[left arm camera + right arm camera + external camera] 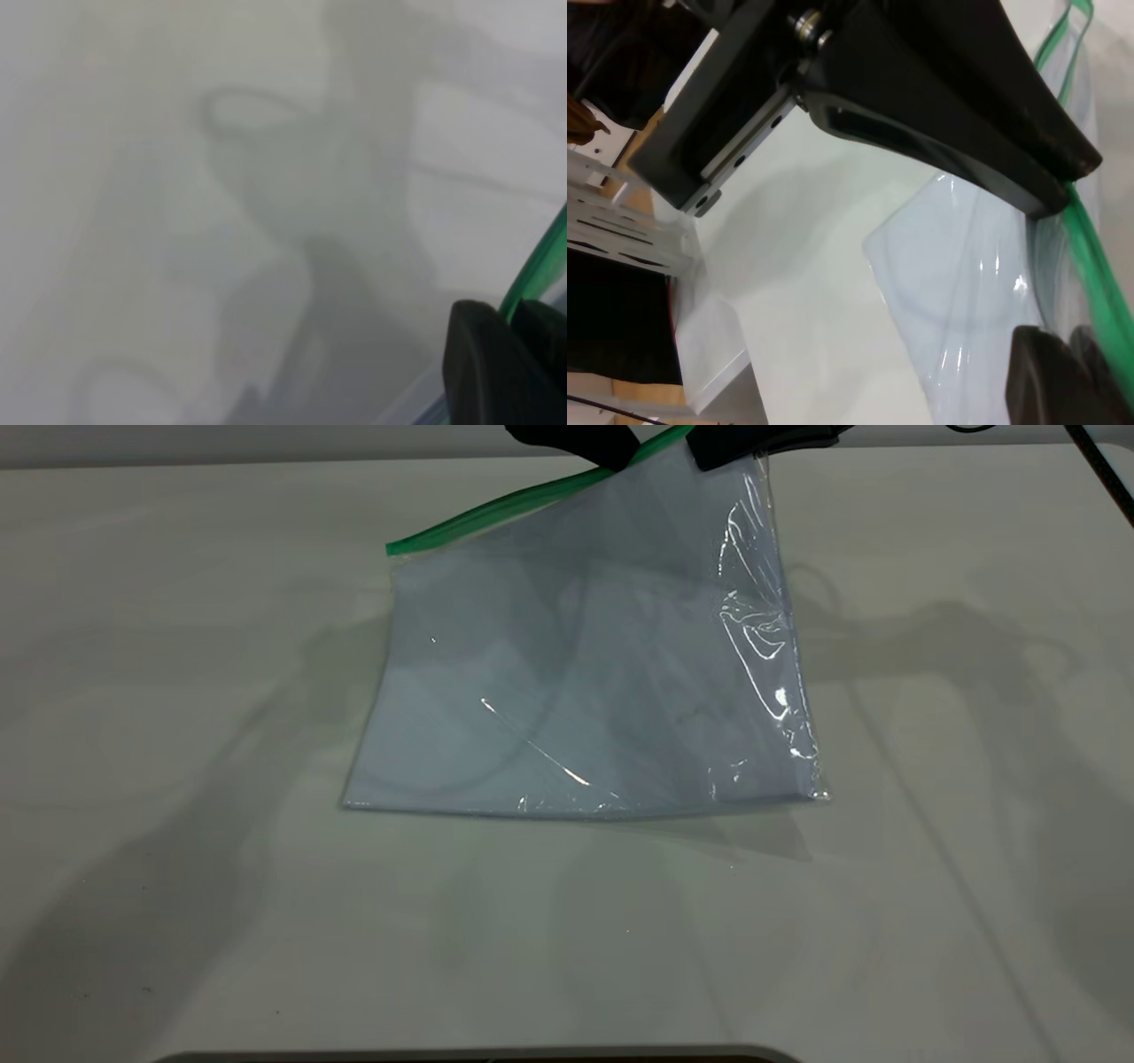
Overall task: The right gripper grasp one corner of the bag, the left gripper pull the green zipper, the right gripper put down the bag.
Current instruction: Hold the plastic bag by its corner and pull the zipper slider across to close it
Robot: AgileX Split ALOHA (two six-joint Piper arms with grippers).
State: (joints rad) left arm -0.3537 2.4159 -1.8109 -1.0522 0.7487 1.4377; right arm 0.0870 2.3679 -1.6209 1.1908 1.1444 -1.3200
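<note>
The bag (585, 673) hangs tilted, its far right corner lifted and its near edge just above the white table (177, 779). The green zipper (514, 505) runs along its raised far edge. My right gripper (718, 456) is shut on the top right corner; in the right wrist view its jaws (1067, 367) pinch the clear plastic (957, 283) beside the green strip (1099, 266). My left gripper (611, 456) is shut on the zipper just left of it, and its jaws (514, 345) clamp the green strip (540, 266). It also shows in the right wrist view (1059, 190). The slider tab is hidden.
A black cable (1103, 469) runs down the far right corner. A dark rim (478, 1056) lines the near table edge. A white slotted frame (620, 230) stands beyond the table's edge in the right wrist view.
</note>
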